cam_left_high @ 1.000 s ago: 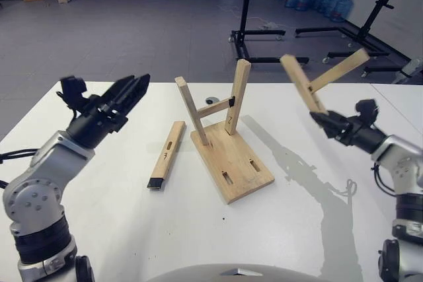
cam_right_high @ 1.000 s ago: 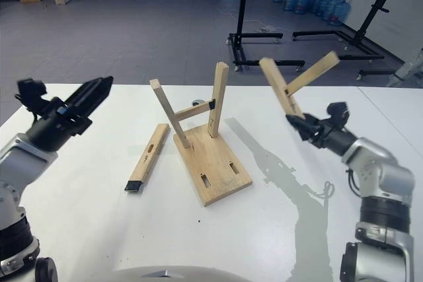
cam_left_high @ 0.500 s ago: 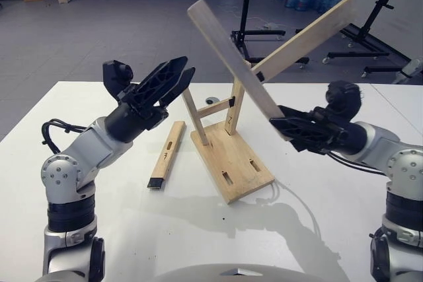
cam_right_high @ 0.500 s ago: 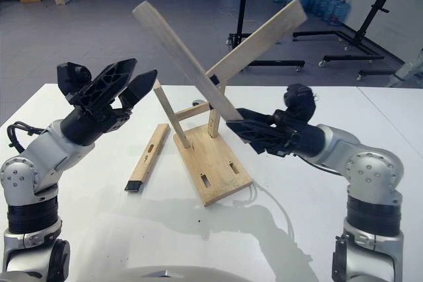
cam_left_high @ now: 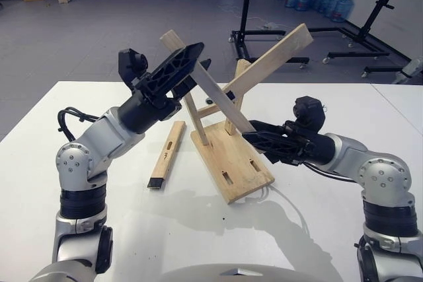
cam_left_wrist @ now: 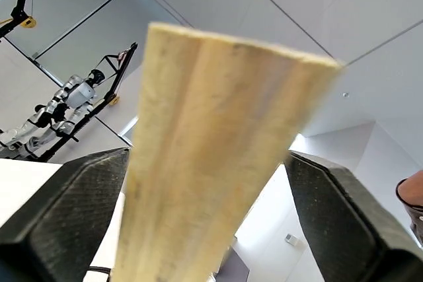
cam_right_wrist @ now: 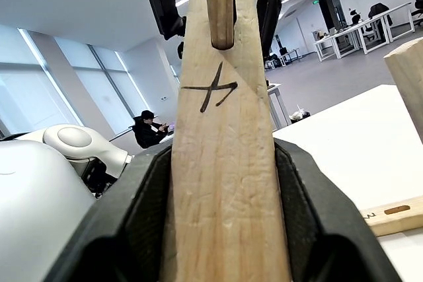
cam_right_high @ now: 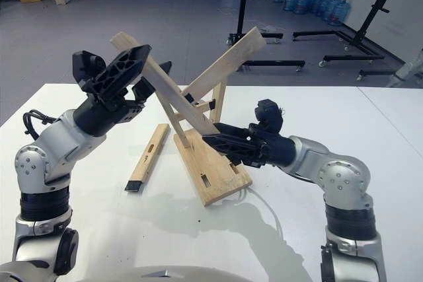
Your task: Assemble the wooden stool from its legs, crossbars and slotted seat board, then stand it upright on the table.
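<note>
Seat board [cam_left_high: 232,163] lies flat on the table [cam_left_high: 26,163] with two legs [cam_left_high: 198,123] stuck in it, and the long leg [cam_left_high: 215,89] with its crossbar [cam_left_high: 274,54], held up close to them, could bump them loose if it swings down. The right gripper [cam_left_high: 254,137] squeezes its low end; the left gripper [cam_left_high: 198,57] is at its top end, but I cannot tell if it grips. One small loose leg [cam_left_high: 165,153] lies beside the board, out of the way.

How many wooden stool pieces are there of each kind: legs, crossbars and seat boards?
Legs: 4
Crossbars: 2
Seat board: 1
Total: 7
</note>
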`<state>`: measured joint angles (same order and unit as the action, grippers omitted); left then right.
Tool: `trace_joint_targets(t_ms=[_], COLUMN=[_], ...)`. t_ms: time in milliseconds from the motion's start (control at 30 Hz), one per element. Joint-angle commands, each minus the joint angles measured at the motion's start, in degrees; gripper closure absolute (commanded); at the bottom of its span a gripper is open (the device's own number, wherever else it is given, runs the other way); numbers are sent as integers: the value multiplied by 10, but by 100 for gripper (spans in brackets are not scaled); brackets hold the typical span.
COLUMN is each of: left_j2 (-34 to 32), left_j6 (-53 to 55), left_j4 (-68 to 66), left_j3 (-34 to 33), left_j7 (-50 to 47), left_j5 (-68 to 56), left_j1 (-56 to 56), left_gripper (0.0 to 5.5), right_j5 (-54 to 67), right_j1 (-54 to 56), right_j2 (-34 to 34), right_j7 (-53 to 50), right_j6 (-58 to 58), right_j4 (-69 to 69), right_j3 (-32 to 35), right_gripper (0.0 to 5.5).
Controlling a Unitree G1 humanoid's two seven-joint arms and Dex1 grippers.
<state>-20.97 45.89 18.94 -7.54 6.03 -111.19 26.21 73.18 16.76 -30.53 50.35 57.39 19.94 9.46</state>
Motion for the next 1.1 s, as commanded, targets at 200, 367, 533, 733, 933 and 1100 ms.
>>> trace_joint_targets(t_ms=[200,367,533,733,933,1100], left_j2=[2,2,4,-1,-6,-15], left_j6=[-19,-31,-27,-22,-23,-20], left_j4=[2,1,-1,-3,-9,-7], left_j3=[7,-1,4,9,5,0], left_j7=[-25,-34,-37,-39,-36,-25], left_j5=[27,7,-1,13,51,90], left_j1=[15,18,19,14,6,-3], left_gripper=[183,259,299,300,319,333], right_j5=[5,-1,-7,-11,-63,-108], right_j1=[0,-5,-10,-9,-22,-39], right_j2=[6,5,4,8,-2,-26], right_j7=[-21,-20,-18,-21,-10,13], right_j6=[-13,-15,-18,-23,-39,-56], right_j4=[2,1,1,2,12,13], right_j3=[0,-4,-11,-14,-43,-54], right_gripper=[346,346,346,346,259,185])
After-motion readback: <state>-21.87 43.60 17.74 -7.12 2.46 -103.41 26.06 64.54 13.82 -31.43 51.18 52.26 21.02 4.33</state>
